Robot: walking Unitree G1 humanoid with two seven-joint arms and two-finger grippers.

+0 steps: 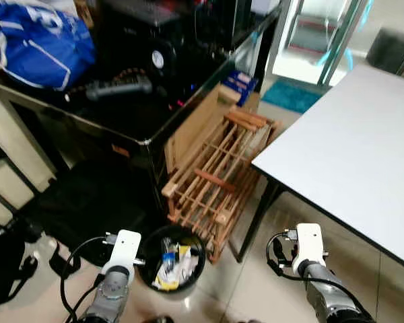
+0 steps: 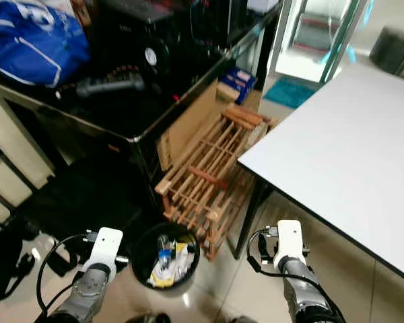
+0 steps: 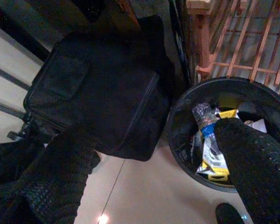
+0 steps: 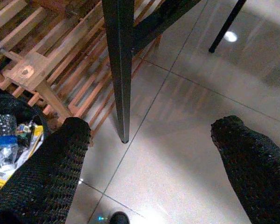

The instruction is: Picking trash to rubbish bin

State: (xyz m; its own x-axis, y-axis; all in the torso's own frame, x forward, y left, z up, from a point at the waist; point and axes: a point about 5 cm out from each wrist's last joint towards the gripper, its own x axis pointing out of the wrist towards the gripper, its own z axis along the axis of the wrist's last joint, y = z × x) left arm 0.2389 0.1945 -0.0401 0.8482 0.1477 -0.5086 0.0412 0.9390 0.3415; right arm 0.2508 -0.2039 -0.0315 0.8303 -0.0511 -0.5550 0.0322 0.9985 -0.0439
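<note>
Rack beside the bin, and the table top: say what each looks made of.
Rack: bare, unpainted wood, judging by the light brown slats and visible grain.
Table top: smooth white board with a dark edge, probably laminate; the matte sheen leaves it open.

Black rubbish bin (image 1: 172, 259) holds yellow-and-white trash (image 3: 213, 158); beside it a pale wooden rack (image 1: 215, 178), black bag (image 3: 100, 88), white table (image 1: 350, 151), blue sack (image 1: 40, 42).

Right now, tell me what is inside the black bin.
The bin holds a crushed plastic bottle with a blue label and yellow and white wrappers. Whatever lies beneath them is covered.
</note>
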